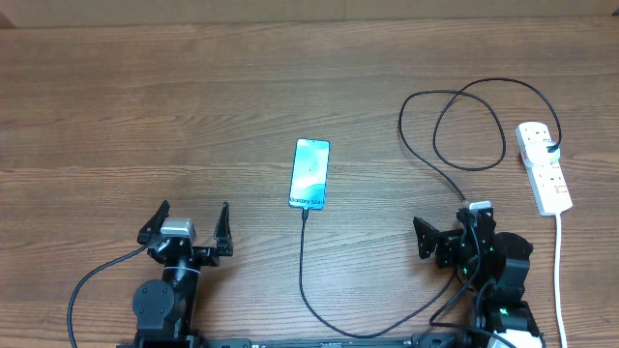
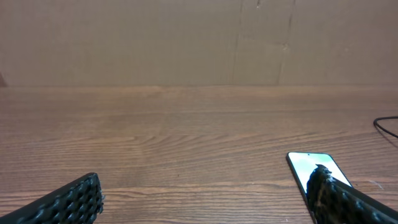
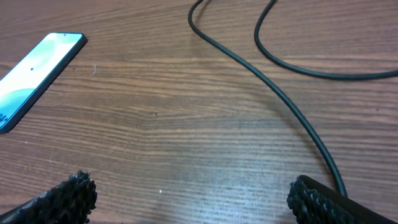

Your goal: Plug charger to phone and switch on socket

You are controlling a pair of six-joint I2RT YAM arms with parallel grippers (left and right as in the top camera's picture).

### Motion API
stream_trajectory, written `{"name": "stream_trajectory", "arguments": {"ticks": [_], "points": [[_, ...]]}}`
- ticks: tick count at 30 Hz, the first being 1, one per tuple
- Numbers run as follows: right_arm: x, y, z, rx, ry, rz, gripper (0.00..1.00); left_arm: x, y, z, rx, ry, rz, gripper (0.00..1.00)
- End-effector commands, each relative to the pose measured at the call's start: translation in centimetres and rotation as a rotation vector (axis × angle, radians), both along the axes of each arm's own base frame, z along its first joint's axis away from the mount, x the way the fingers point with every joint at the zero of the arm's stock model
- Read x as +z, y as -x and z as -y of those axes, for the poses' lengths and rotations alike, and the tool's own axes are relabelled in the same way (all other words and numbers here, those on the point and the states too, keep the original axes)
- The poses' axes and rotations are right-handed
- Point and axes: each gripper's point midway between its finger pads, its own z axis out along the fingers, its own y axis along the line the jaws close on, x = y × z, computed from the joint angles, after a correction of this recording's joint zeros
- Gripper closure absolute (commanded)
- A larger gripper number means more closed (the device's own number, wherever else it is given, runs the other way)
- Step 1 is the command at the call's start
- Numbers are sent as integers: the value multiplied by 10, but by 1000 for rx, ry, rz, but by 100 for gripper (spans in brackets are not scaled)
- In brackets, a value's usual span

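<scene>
1. The phone (image 1: pixel 309 174) lies screen-up and lit near the middle of the surface (image 1: pixel 145 97). The charger (image 1: pixel 302 266) runs from the phone's near end, curves past the right arm and loops up to the socket (image 1: pixel 544 166) at the far right.
2. The cable tip meets the phone's near edge, so plugging looks done. Whether it is fully seated is too small to tell.
3. The left claw (image 1: pixel 193 215) is spread wide and holds nothing. The right claw (image 1: pixel 445 232) is also wide apart and empty, with the cable passing just beside 1 finger.
4. The step in hand looks like the switch. The right claw is the nearer 1, and the socket sits well apart from it.
5. Lift clear of the cable before travelling, or the loops may drag and tug the phone.
6. Narrow the claw and press with 1 fingertip on the red switch nearest the black plug.
7. Push straight down, since the light strip could slide or tip on its white cord (image 1: pixel 559 261).
</scene>
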Motion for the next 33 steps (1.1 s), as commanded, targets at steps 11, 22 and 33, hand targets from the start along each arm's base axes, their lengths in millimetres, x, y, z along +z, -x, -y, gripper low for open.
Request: {"name": "stream_trajectory", "arguments": {"ticks": [11,22,33], "points": [[16,1,1,-9,22,79,0,1,0,1,-6,-22,10,0],[37,-2,1,-7,31,172,0,1,0,1,-6,-22,10,0],[85,-4,1,-37,-19,363,0,1,0,1,-6,-22,10,0]]}}
